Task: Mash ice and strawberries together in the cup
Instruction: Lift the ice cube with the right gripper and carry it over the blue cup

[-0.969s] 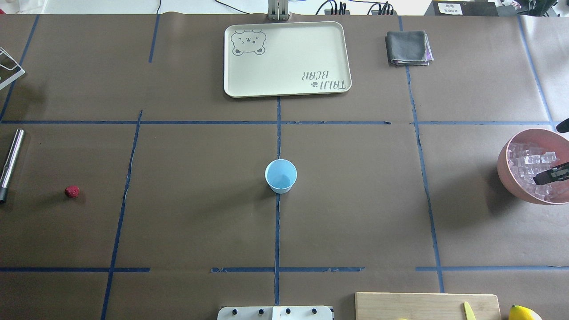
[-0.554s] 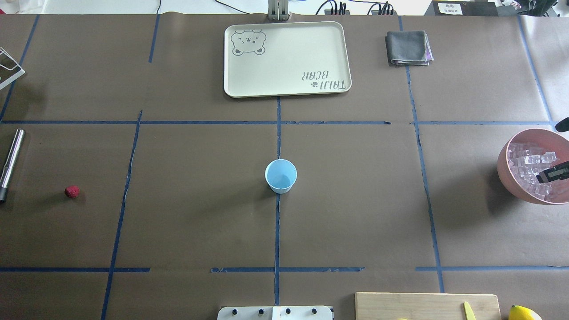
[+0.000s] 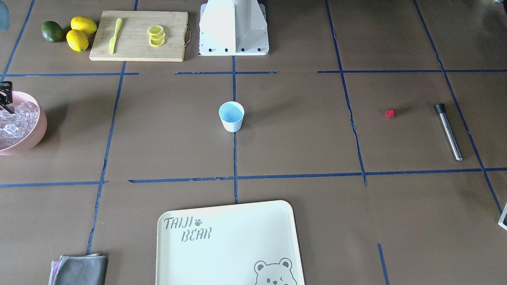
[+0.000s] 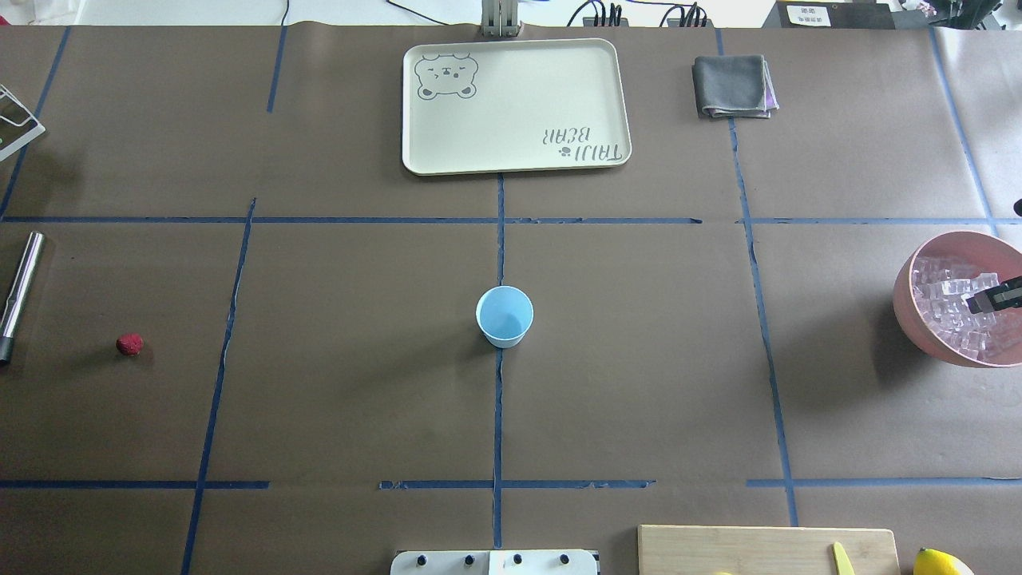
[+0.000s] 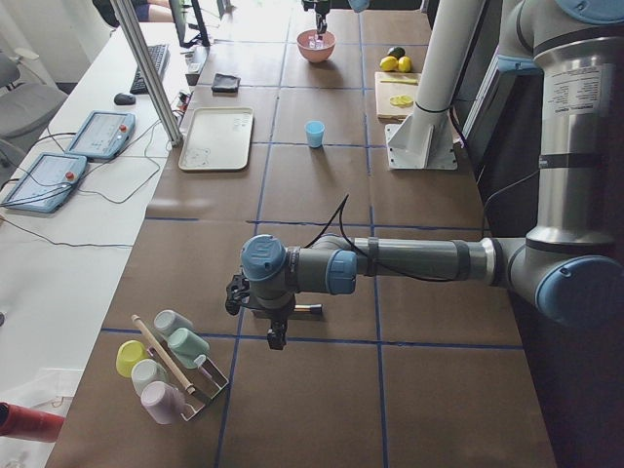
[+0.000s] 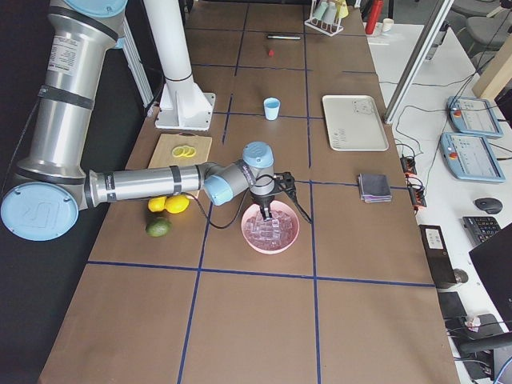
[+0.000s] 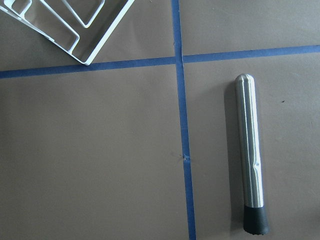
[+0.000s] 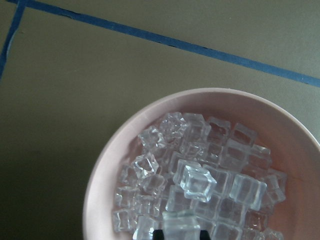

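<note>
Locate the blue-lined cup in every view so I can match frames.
Exterior front-facing: cup at centre, on the vertical tape line.
Overhead exterior: cup at centre.
Exterior left: cup upper middle, small.
Exterior right: cup upper middle.
Left wrist-mounted: not in it.
Right wrist-mounted: not in it.
Landmark: the bear tray, beyond the cup from the robot.

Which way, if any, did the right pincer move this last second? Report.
Yes. In the overhead view the right pincer has shifted away from the robot, from the pink bowl's near half toward its middle.

Bright, even light; soft shadow nr cup (image 4: pixel 505 316); pics sharp thru-out.
</note>
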You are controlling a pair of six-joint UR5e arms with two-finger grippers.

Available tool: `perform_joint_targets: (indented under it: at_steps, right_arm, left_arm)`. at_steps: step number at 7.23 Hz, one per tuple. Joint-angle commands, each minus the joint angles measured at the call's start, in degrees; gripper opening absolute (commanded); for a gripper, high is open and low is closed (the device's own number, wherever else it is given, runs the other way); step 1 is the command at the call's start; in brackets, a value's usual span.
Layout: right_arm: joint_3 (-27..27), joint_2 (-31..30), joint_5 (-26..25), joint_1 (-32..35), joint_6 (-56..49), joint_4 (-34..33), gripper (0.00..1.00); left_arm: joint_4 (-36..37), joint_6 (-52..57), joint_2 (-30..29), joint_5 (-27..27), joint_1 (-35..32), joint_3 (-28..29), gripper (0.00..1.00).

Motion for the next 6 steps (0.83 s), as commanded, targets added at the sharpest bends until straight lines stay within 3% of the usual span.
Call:
perform_joint_targets:
  at_steps: [1,2,4,6]
  right_arm:
    - [9.5,3.7,1.6,1.3,0.0,-11.7,0.00]
    - [11.9,10.5,1.5,1.5,0.3,-21.6,0.00]
    - [13.3,21.8,1.7,1.1,2.3,-33.5,0.00]
    - [12.7,30.9,-0.4,-5.8,4.5,-34.1,0.00]
  left_arm:
    - [0.0,0.0,0.0,0.0,0.1,0.0,1.00]
    - [0.0,0.0,0.0,0.0,0.1,0.0,1.00]
    - [0.1,-0.2,0.0,0.0,0.0,-0.3,1.00]
    - [0.2,-0.2,0.0,-0.1,0.0,-0.3,1.00]
